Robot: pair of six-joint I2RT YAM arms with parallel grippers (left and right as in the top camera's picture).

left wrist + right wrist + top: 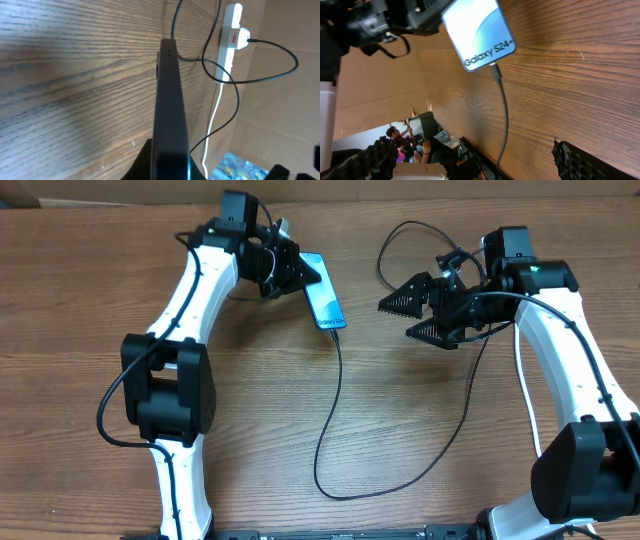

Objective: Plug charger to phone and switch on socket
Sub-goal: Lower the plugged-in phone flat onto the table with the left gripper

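Observation:
The phone (pixel 325 298), its light-blue screen lit, is held clear of the table with my left gripper (pixel 300 275) shut on its upper end. The left wrist view shows the phone (pixel 167 100) edge-on between the jaws of the left gripper (pixel 170 170). The charger (pixel 338 395) has its connector tip in the phone's lower short end (pixel 495 70). Its black cable loops across the table toward the right arm. The white socket (pixel 231 30) lies beyond, with the plug adapter (pixel 241 38) seated in it. My right gripper (pixel 412 315) hangs open to the right of the phone, holding nothing.
A cardboard wall (pixel 420 192) runs along the table's far edge. The socket's thick white cord (pixel 215 115) trails toward the table edge. The black cable's loop (pixel 345 492) lies near the front middle of the wooden table (pixel 250 410).

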